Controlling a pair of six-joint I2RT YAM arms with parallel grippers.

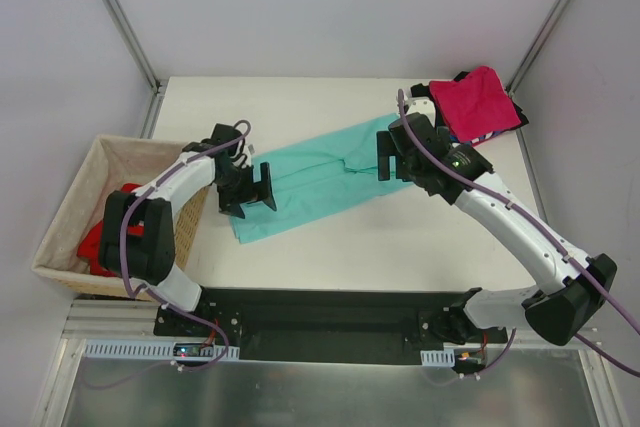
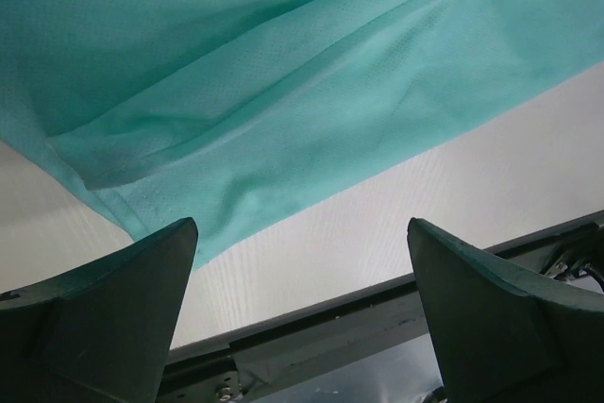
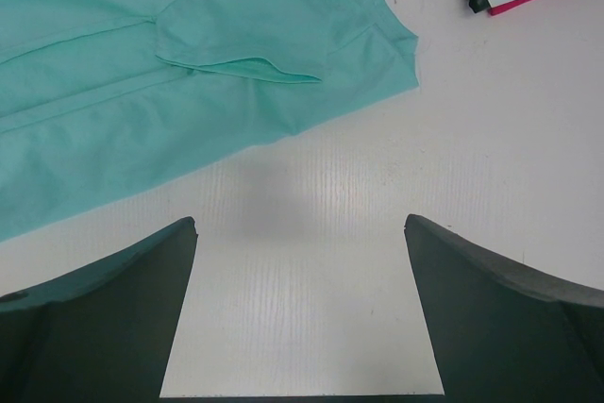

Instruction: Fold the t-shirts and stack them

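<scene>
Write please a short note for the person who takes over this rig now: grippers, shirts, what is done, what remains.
Left gripper: open, by the teal shirt's near-left end.
Right gripper: open, by its collar end. Neither holds anything.
The teal shirt lies mid-table, one sleeve folded in.
Magenta shirt tops the stack at the far right corner.
Red shirt lies in the basket.
Left: finish folding teal, stack it, then red.
</scene>
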